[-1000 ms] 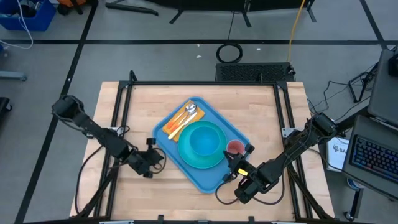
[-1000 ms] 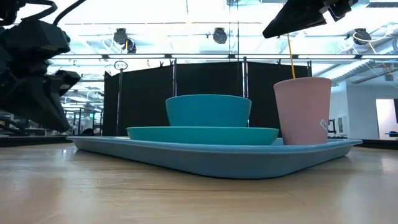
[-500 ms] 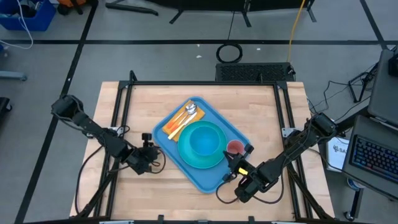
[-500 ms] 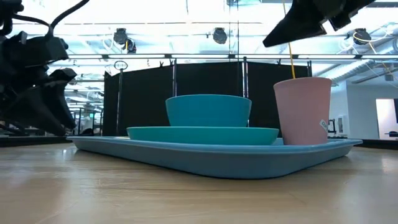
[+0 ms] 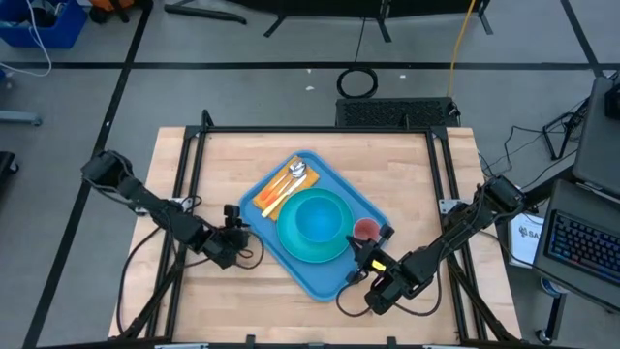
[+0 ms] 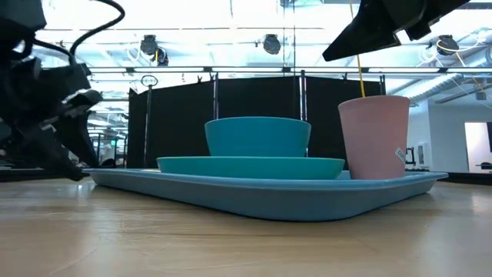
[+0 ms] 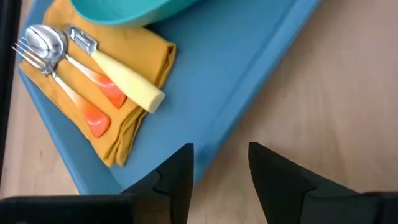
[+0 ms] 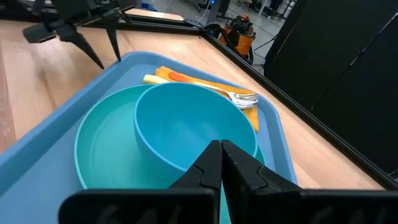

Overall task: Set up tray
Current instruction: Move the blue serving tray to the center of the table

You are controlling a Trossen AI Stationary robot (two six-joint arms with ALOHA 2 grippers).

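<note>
Our left gripper (image 7: 219,163) moved in close to the tray (image 5: 373,216), jaws now spread. Right gripper (image 8: 220,157) jaws stay pressed together. We think it's stiff; grab its rim.

Both arms are dark, slim and jointed, with black cables looping beside them down to the table. The left gripper (image 7: 219,171) ends in two flat, matte black fingers with squared tips. The right gripper (image 8: 221,163) has the same black fingers and shows yellow markings near its wrist.
</note>
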